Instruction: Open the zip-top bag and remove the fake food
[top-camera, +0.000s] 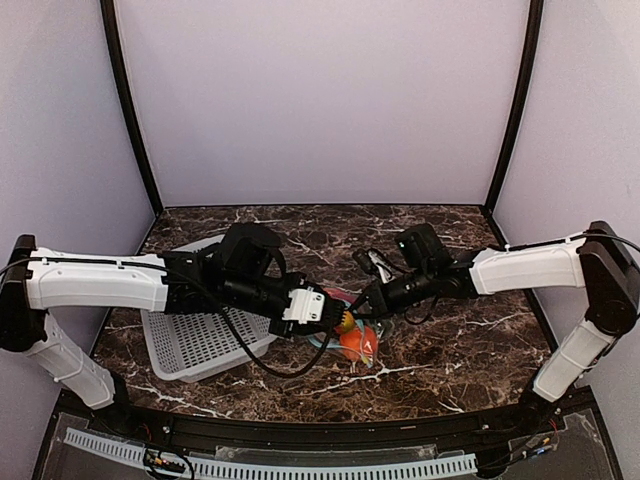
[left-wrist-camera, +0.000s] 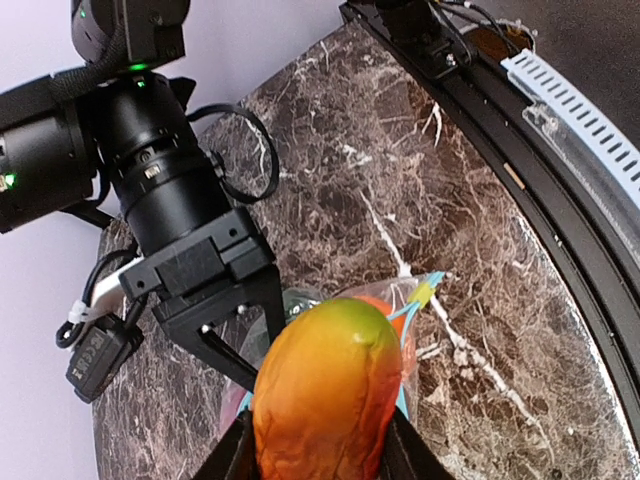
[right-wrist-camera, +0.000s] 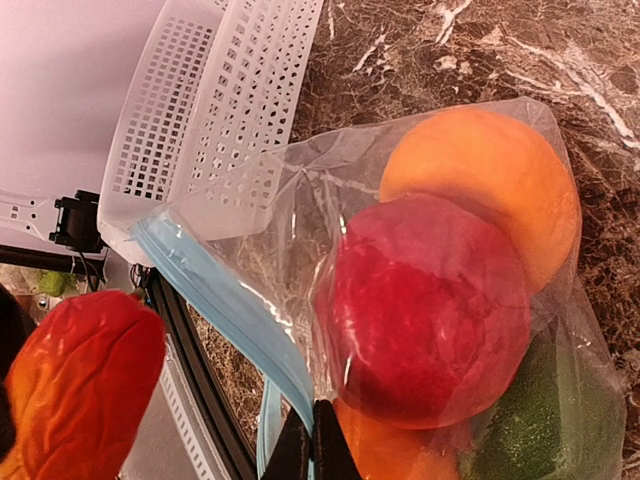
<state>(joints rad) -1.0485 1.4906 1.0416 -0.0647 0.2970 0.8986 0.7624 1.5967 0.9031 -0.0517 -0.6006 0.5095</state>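
Four pieces of fake food lie inside the zip-top bag (right-wrist-camera: 330, 190): a round orange (right-wrist-camera: 480, 180), a round red piece (right-wrist-camera: 430, 310), a dark green piece (right-wrist-camera: 540, 430) and a second orange (right-wrist-camera: 385, 455), which is only partly seen under the red one. The bag rests on the marble table (top-camera: 450, 350) at centre, just beside the right edge of the white perforated basket (top-camera: 195, 345). Its blue-teal zip strip (right-wrist-camera: 225, 290) runs along the side facing the basket. The mouth appears parted, though the crinkled film makes this uncertain.

The fifth item, an elongated red-orange piece (left-wrist-camera: 325, 400), is outside the bag and raised above it.

Obstructions: from above, both grippers cover most of the bag, so that only one orange and some film show. The left arm lies across the basket, and a black cable (top-camera: 250, 355) loops from it over the basket's right rim.

The left arm extends roughly level from the left to the table centre. The left gripper (top-camera: 336, 320) has its fingers clamped on either side of the elongated piece. The right arm reaches inward from the right with its wrist angled down. The right gripper (right-wrist-camera: 310, 450) has its fingers pressed together, pinching the bag's zip strip. The two grippers face each other, close together.
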